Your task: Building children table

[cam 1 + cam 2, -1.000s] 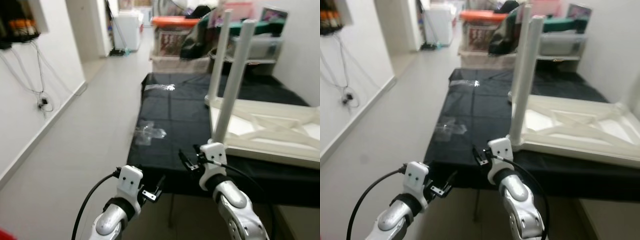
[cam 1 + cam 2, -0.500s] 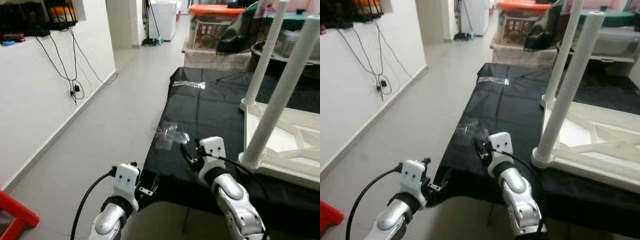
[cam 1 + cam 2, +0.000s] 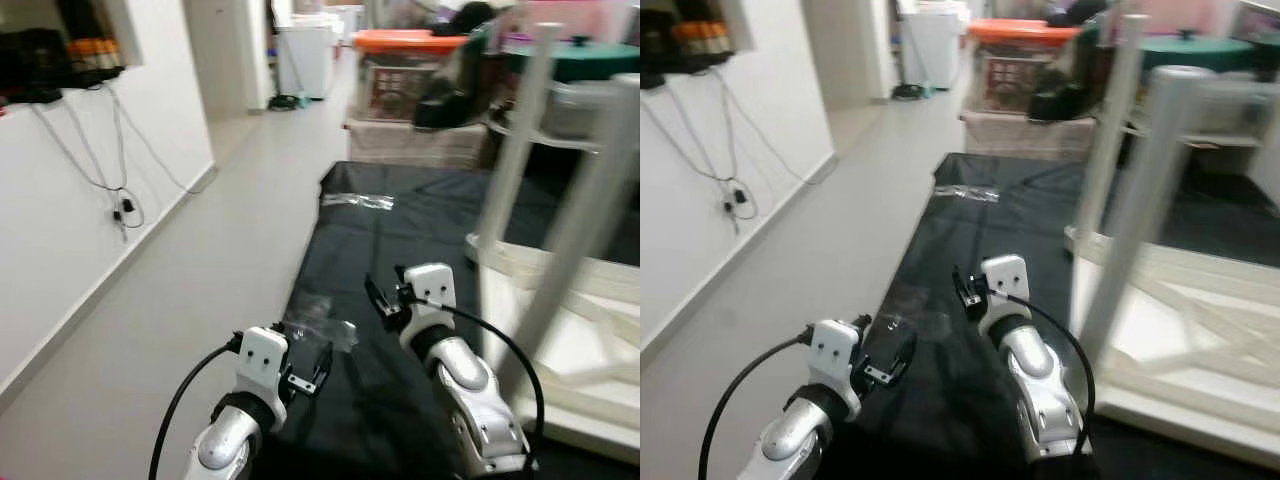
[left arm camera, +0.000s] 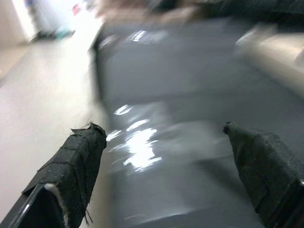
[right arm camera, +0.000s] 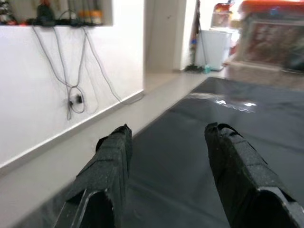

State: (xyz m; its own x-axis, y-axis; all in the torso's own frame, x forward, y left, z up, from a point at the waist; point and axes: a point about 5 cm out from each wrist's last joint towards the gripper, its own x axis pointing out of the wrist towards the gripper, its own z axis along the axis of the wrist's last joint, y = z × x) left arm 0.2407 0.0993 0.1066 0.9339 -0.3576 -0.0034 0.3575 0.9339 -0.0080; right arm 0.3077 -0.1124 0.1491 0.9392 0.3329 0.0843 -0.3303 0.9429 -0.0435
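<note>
An upturned white children's table (image 3: 600,335) lies on a black-covered surface (image 3: 400,230), with two round legs (image 3: 583,215) pointing up. Clear tape is stuck near the surface's left edge. My left gripper (image 3: 318,368) is open just in front of that tape, and the left wrist view shows the shiny tape (image 4: 137,142) between and beyond its fingers (image 4: 80,156). My right gripper (image 3: 378,300) is open above the black surface, left of the white table, with nothing between its fingers (image 5: 111,161).
A light tiled corridor (image 3: 200,270) runs along the left, beside a white wall with hanging cables (image 3: 110,180). A second piece of clear tape (image 3: 357,200) lies farther back on the black surface. An orange-lidded storage box (image 3: 410,60) and clutter stand at the far end.
The camera has shifted and the picture is blurred. Both grippers now sit higher and farther forward over the black surface, with the left one up close to the clear tape.
</note>
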